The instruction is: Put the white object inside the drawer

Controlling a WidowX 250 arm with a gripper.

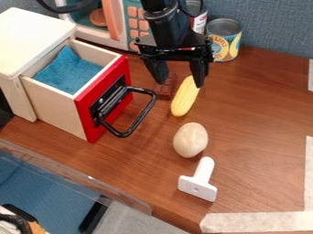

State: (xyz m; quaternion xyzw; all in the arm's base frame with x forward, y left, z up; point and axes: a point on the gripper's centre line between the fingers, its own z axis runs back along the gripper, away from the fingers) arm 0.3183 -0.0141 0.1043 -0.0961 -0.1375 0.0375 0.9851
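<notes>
Here, white object (198,181) outside drawer (56,110); can label (225,50) printed.

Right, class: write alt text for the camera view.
A red-fronted drawer holding blue cloth stands open; a white T-shaped tool lies outside it on the wooden table, near a tan egg-shaped object and yellow corn. An open black gripper hangs at the corn's far end.

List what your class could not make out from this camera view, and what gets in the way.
In the camera view:
- drawer floor: hidden by the blue cloth
- brown block: partly behind the gripper
- microwave: top cut off by the upper edge
- lower-left object: cut off by the picture's corner
</notes>
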